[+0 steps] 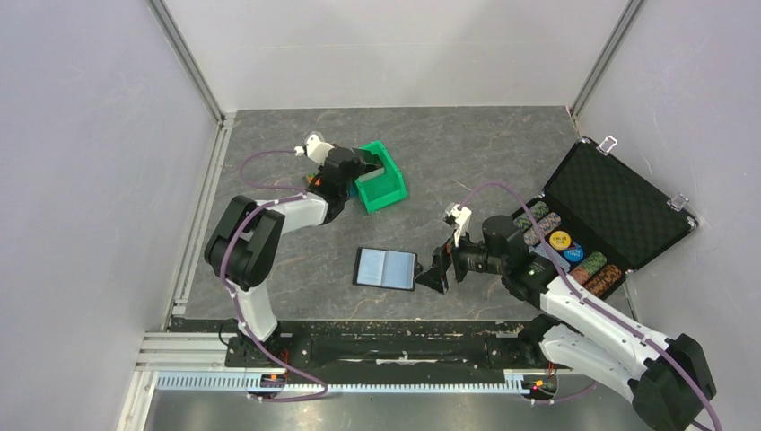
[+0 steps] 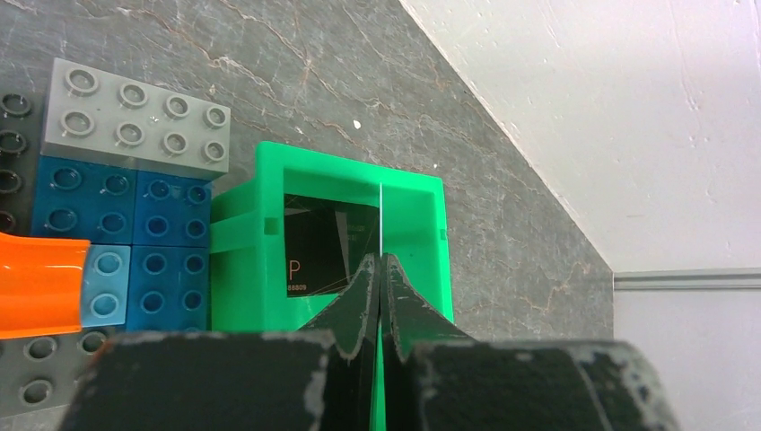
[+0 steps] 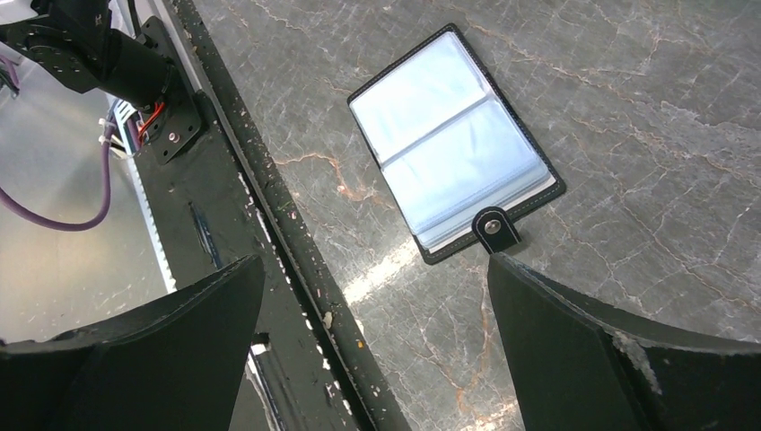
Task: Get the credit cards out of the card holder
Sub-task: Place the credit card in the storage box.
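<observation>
The card holder (image 1: 386, 268) lies open and flat on the table, its blue-grey faces up; in the right wrist view (image 3: 449, 139) its snap tab points at my gripper. My right gripper (image 1: 437, 269) (image 3: 372, 260) is open and empty, just right of the holder and not touching it. My left gripper (image 1: 361, 172) (image 2: 380, 265) hovers over the green bin (image 1: 388, 187) (image 2: 413, 233), shut on a thin credit card (image 2: 380, 215) seen edge-on. Another black credit card (image 2: 314, 242) lies inside the bin.
A black foam-lined case (image 1: 619, 202) with poker chips (image 1: 565, 247) stands open at the right. Grey bricks (image 2: 135, 117), blue bricks (image 2: 117, 242) and an orange piece (image 2: 36, 278) sit left of the bin. A black rail (image 3: 269, 206) runs along the table's near edge.
</observation>
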You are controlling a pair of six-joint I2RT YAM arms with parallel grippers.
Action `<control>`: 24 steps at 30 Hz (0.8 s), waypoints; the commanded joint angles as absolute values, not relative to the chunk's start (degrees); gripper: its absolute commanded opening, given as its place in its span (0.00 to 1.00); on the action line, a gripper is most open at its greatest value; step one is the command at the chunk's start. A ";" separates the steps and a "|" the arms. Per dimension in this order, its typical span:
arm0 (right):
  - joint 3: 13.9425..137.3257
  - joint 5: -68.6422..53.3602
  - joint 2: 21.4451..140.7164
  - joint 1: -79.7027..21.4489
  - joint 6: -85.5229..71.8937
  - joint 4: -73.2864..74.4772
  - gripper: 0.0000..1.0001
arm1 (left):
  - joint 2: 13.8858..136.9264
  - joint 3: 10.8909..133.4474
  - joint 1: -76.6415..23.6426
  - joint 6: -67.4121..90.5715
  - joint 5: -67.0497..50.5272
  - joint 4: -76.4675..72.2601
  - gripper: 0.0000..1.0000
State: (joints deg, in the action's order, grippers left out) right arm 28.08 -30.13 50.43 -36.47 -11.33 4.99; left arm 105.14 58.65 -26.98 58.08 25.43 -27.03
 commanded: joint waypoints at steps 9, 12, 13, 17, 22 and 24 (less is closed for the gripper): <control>31.24 -28.23 48.78 -35.97 -7.81 7.21 0.98 | 106.75 61.57 -27.60 62.57 33.61 -24.43 0.02; 31.46 -28.24 48.86 -35.94 -7.58 7.66 0.98 | 107.80 62.50 -27.69 63.29 33.34 -24.14 0.02; 31.46 -28.15 48.87 -35.95 -7.49 7.80 0.98 | 108.07 62.78 -27.69 63.51 33.31 -23.86 0.02; 31.55 -27.77 48.64 -35.93 -7.04 8.26 0.98 | 108.93 63.17 -27.78 64.66 33.88 -23.21 0.02; 31.46 -27.60 48.33 -35.86 -7.01 8.37 0.98 | 109.88 63.67 -27.78 65.44 34.20 -23.20 0.02; 31.39 -27.52 48.43 -35.86 -6.98 8.36 0.98 | 110.19 63.96 -27.77 65.31 34.23 -23.18 0.02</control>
State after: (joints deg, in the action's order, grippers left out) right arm 29.06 -28.27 49.32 -36.14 -7.88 8.95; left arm 109.16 61.65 -27.51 63.22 30.37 -22.79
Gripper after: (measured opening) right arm 0.979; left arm 0.029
